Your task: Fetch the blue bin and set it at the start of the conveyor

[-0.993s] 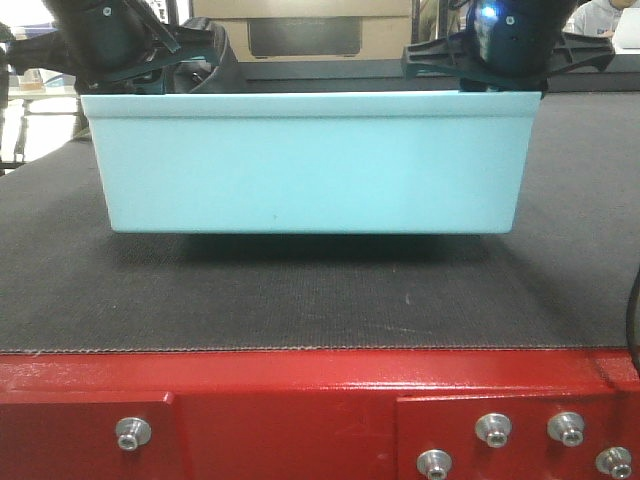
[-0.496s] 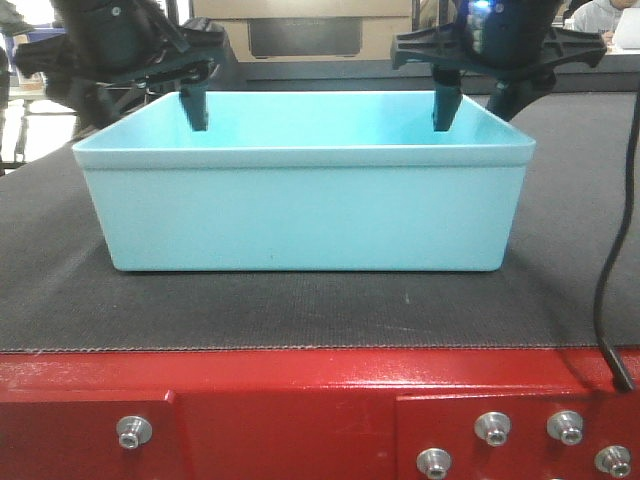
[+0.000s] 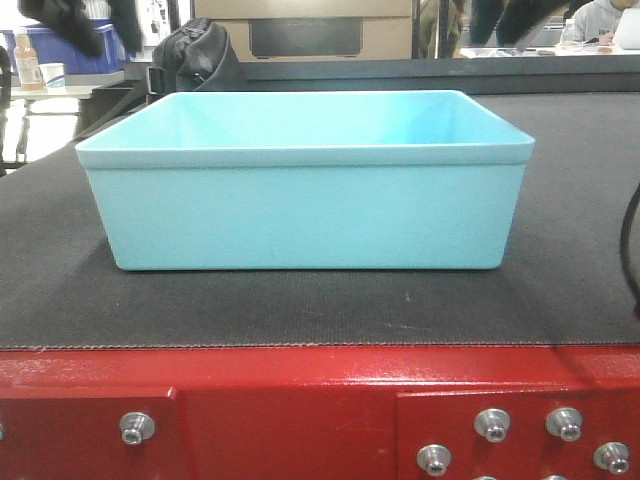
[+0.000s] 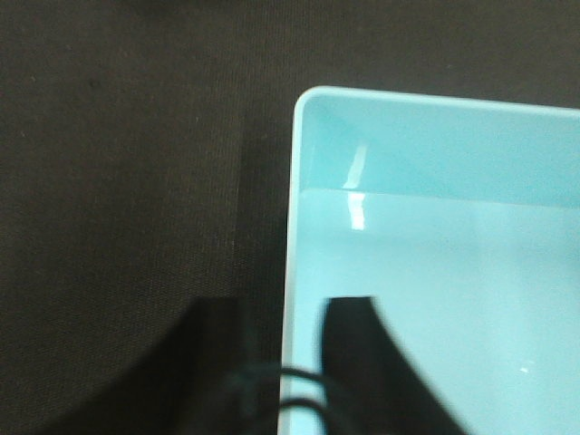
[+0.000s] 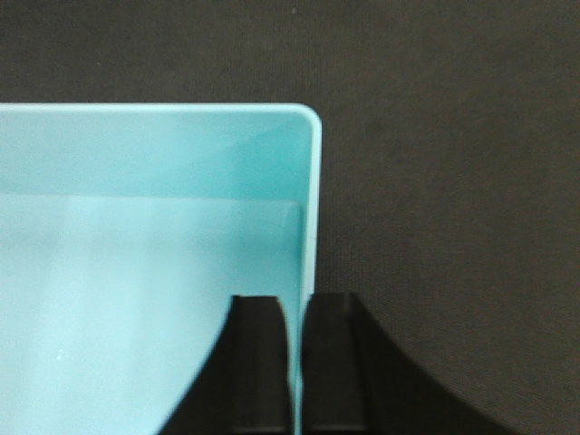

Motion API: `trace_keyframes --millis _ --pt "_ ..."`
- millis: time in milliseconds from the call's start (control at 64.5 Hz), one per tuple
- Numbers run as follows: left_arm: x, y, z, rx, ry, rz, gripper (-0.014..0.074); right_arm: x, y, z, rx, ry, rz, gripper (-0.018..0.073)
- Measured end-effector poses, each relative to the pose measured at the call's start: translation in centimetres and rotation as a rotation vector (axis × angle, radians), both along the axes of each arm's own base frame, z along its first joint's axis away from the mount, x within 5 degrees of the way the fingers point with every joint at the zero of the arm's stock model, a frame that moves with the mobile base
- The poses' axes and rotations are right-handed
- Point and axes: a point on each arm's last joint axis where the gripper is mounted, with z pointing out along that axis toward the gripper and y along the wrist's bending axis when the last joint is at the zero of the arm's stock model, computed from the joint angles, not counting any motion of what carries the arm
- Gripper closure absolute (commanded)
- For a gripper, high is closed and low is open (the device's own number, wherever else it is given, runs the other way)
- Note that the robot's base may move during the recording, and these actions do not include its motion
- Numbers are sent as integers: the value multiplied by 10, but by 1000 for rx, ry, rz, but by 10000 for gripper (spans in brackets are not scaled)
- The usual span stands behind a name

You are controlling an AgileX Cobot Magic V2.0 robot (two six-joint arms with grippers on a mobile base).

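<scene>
The blue bin (image 3: 300, 215) stands empty and level on the dark belt of the conveyor start (image 3: 300, 305), just behind its red frame (image 3: 280, 400). My left gripper (image 4: 299, 304) is open above the bin (image 4: 435, 272): one finger hangs over the belt, the other over the inside, and the left rim runs between them. My right gripper (image 5: 297, 299) hangs over the right rim of the bin (image 5: 136, 272) with its fingers nearly together, only a sliver between them. In the front view both arms are lifted to the top edge, apart from the bin.
A black bag (image 3: 195, 55) and a cardboard box (image 3: 300, 20) sit behind the belt. A bottle (image 3: 25, 60) stands on a table at the far left. A black cable (image 3: 632, 240) hangs at the right edge. Silver bolts (image 3: 492, 425) stud the frame.
The bin came down onto the belt a second ago. Both grippers then let go of its side walls and rose to the top edge of the front view.
</scene>
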Motion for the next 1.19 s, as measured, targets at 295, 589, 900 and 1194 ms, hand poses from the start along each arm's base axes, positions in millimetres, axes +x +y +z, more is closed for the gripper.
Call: trace_keyframes --millis 295,589,900,1194 --pt "-33 0 29 -106 -54 -105 707 -42 -12 39 14 -117 23 722" --pt "-71 6 5 -219 -240 -172 707 -102 -25 29 18 -364 122 722" --pt "-135 28 2 -281 -436 -206 707 -149 -34 1 39 -446 169 722" --pt "-186 47 35 -329 -618 -218 707 -183 -45 19 53 -538 157 722"
